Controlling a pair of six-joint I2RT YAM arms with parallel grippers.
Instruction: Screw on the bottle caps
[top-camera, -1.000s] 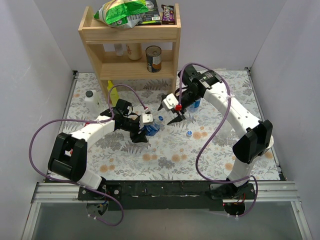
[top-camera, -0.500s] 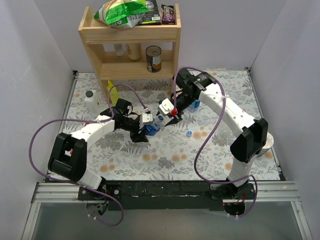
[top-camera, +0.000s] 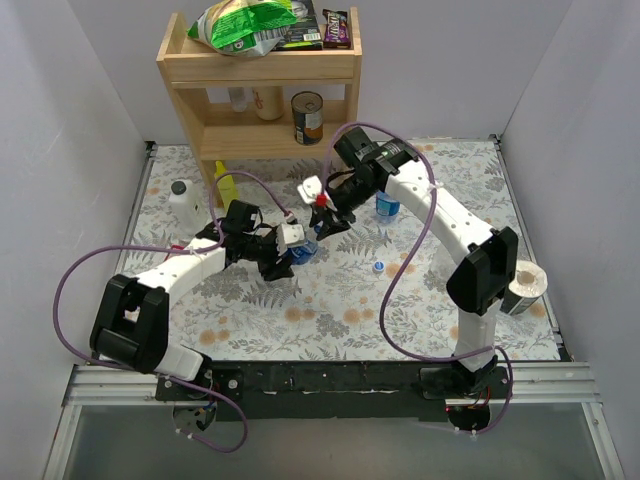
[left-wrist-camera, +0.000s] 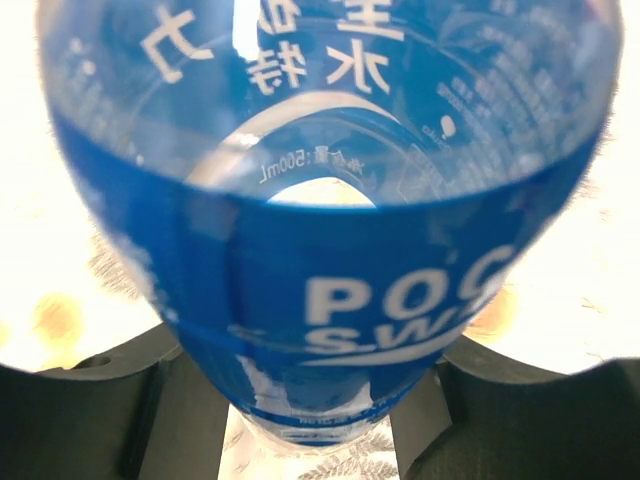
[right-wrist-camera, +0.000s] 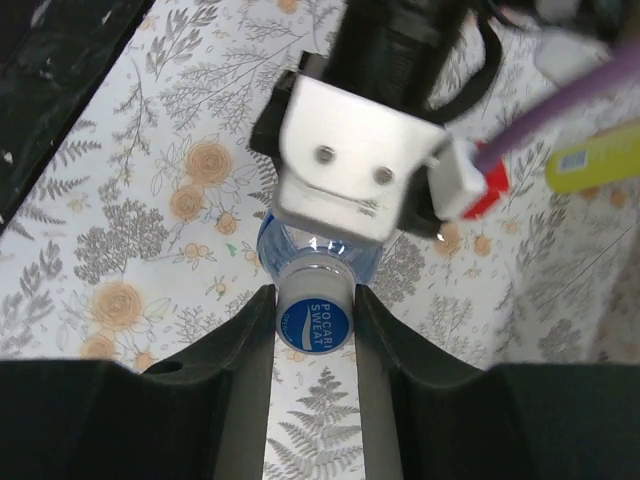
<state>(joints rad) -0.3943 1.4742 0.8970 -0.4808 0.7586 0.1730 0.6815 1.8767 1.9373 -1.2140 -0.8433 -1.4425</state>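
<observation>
My left gripper (top-camera: 287, 254) is shut on a clear bottle (top-camera: 304, 247) with a blue label band, held tilted just above the table. In the left wrist view that bottle (left-wrist-camera: 330, 250) fills the frame between the dark fingers (left-wrist-camera: 150, 400). A blue-topped bottle cap (right-wrist-camera: 314, 324) sits on the bottle's neck. My right gripper (right-wrist-camera: 314, 296) is shut on it, a finger pressed against each side. From above, the right gripper (top-camera: 320, 221) meets the bottle's mouth end. A loose blue cap (top-camera: 379, 267) lies on the floral cloth. A second blue-banded bottle (top-camera: 387, 205) stands behind the right arm.
A wooden shelf (top-camera: 258, 70) with a can and snack bags stands at the back. A white bottle (top-camera: 183, 201) and a yellow bottle (top-camera: 225, 184) stand at the left. A pale roll (top-camera: 527, 283) sits at the right edge. Purple cables loop off both arms.
My right gripper has moved left to the bottle's mouth and closed its fingers on the cap. The left arm has shifted slightly, still gripping the bottle.
</observation>
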